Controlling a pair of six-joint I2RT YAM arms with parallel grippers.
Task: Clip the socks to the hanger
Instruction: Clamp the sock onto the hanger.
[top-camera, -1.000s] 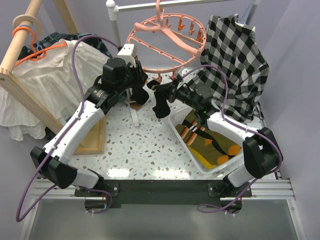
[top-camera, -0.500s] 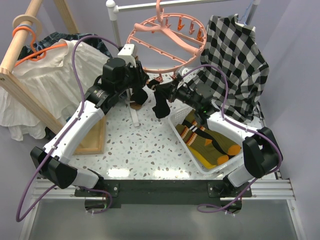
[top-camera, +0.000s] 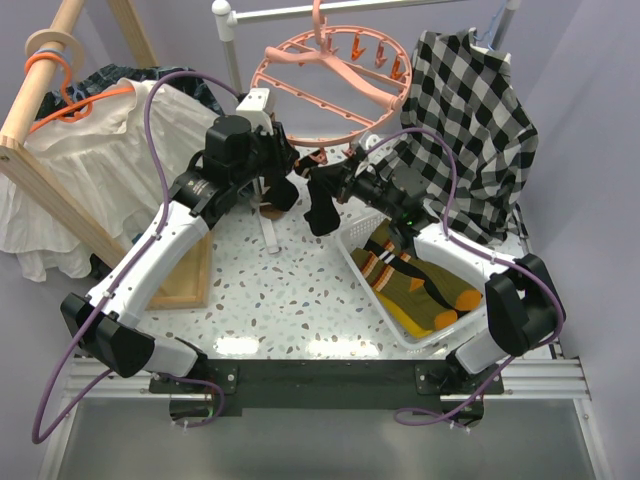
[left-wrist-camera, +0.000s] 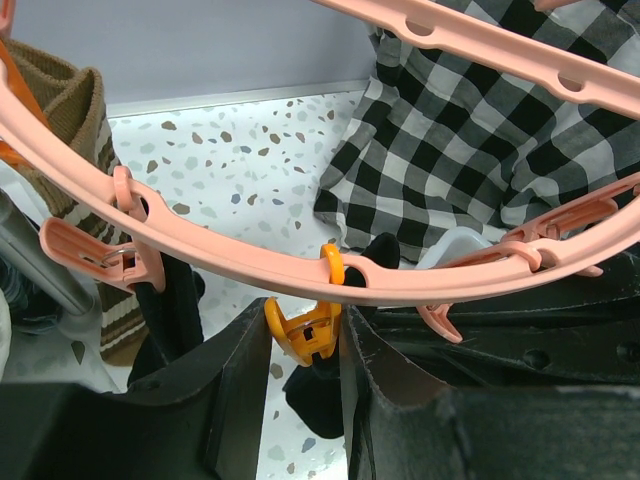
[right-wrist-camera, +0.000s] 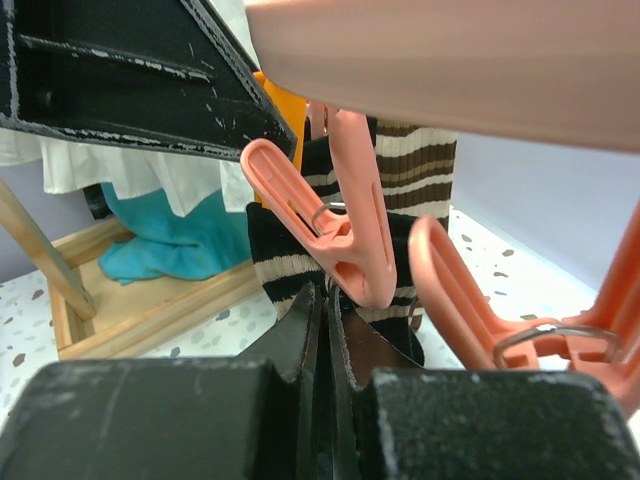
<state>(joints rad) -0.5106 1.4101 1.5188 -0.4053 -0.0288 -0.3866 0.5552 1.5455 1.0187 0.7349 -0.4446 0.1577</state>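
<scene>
Both arms reached up and forward to the near rim of the hanger (left-wrist-camera: 240, 258). The left gripper (left-wrist-camera: 305, 348) pointed nearly level beneath the ring, its jaws squeezing an orange clip (left-wrist-camera: 300, 335). The right gripper (top-camera: 335, 186), jaws pressed together, pinched the black sock (top-camera: 320, 212), which hung just beside that clip.

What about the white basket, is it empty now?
No, olive socks with orange toes lie inside the white basket.

Black sock (left-wrist-camera: 318, 400) seemingly half behind jaws
</scene>
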